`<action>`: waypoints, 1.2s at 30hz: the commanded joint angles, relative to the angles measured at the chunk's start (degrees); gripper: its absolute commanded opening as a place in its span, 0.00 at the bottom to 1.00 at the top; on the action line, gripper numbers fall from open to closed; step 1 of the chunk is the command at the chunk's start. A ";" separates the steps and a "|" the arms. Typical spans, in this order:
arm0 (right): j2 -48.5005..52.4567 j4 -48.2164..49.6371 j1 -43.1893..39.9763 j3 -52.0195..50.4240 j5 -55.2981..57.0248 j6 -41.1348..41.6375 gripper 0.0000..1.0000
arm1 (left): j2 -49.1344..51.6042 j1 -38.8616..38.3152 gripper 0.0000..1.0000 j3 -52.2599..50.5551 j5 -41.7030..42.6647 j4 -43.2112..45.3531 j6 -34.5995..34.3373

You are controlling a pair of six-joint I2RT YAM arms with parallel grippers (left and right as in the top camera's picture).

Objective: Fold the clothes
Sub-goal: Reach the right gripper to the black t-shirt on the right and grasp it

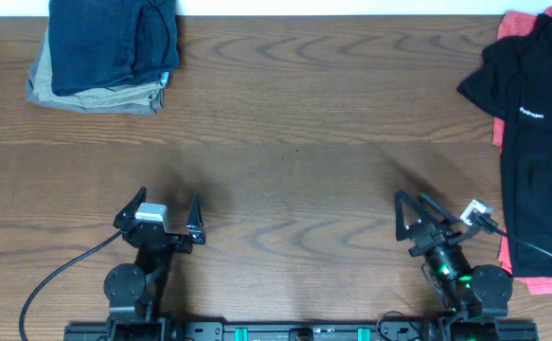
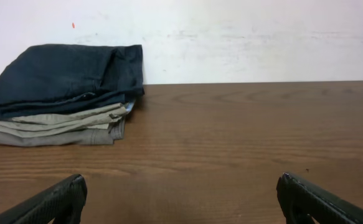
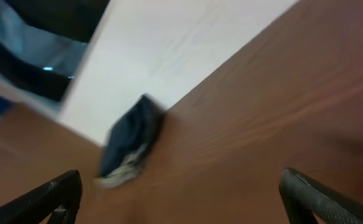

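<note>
A black T-shirt (image 1: 533,161) with a small white logo lies crumpled at the table's right edge, on top of a red garment (image 1: 516,23). A folded stack (image 1: 105,52) sits at the far left, dark blue jeans (image 2: 66,78) over khaki cloth (image 2: 56,129). In the blurred, tilted right wrist view that stack (image 3: 129,144) is a small dark shape by the wall. My left gripper (image 1: 169,199) (image 2: 181,182) hangs open over bare wood near the front. Rolled to one side at the front right, my right gripper (image 1: 411,201) (image 3: 181,175) is open too, left of the T-shirt. Neither holds anything.
The wooden table (image 1: 294,142) runs back to a white wall (image 2: 231,37). Cables trail from the cameras on both grippers out to the sides.
</note>
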 commanded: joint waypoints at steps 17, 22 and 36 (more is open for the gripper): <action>5.33 7.91 -0.26 9.25 -4.70 -17.81 0.99 | -0.37 0.26 0.98 -0.96 0.79 -1.90 0.37; 18.27 1.55 -0.26 20.15 -0.31 -26.73 0.99 | -0.37 0.26 0.98 -0.96 0.79 -1.90 0.37; 68.94 -26.49 -4.15 65.96 21.49 -40.52 0.99 | -0.37 0.26 0.98 -0.96 0.79 -1.90 0.37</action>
